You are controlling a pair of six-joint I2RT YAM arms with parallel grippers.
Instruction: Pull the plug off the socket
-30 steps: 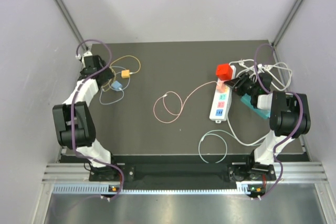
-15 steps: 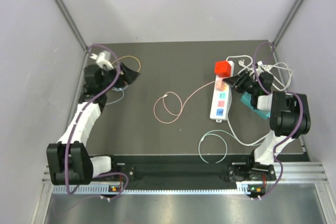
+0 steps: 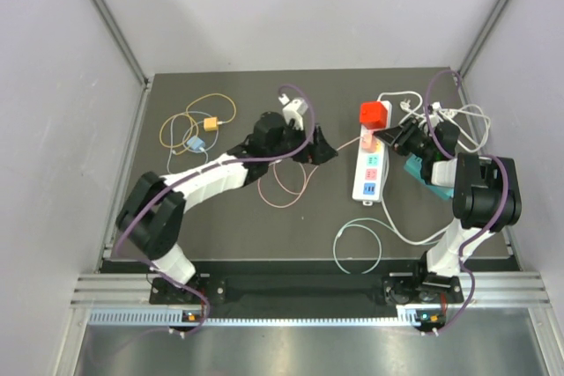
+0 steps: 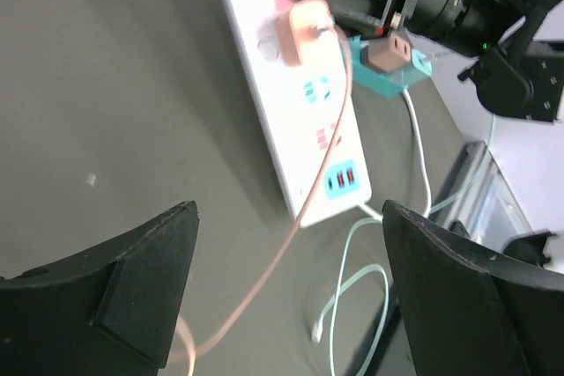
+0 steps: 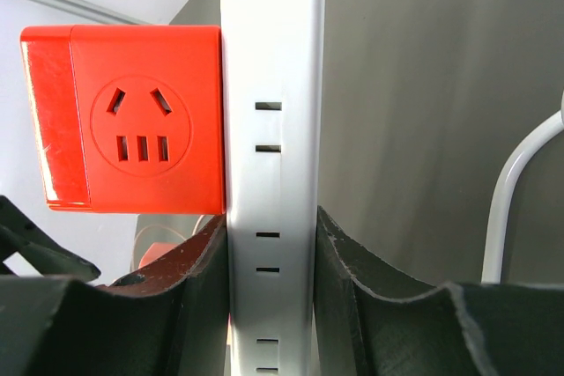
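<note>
The left claw point(image 3: 323, 149) hangs over the dark surface point(image 3: 229, 217) with its fingers point(image 4: 132, 279) spread wide apart. Ahead of it and well apart lies the white strip point(image 3: 370, 173), one long side turned toward this claw. The plug point(image 3: 367, 141), pale pink, sits in the strip, just beside the right claw point(image 3: 394, 137). The pink cord point(image 3: 280, 184) runs from the plug off the strip's long side, toward the left claw. It then passes beneath the gap between the left claw's fingers and lies in a loop on the surface behind that claw, under its arm.

The right claw is clamped on the strip. In its wrist view its two fingers point(image 5: 189, 297) press on the strip's face and back, one on each. Just beyond those fingertips a red cube point(image 5: 132, 121) sits on the strip's face, past the plug as seen from the left claw. A white cord point(image 5: 520, 191) curves past on the right claw's right. Behind the right claw, under its arm, lies a teal block point(image 3: 432, 178). A thin pale cord point(image 3: 357, 244) lies coiled on the surface off the strip's end away from the red cube.
</note>
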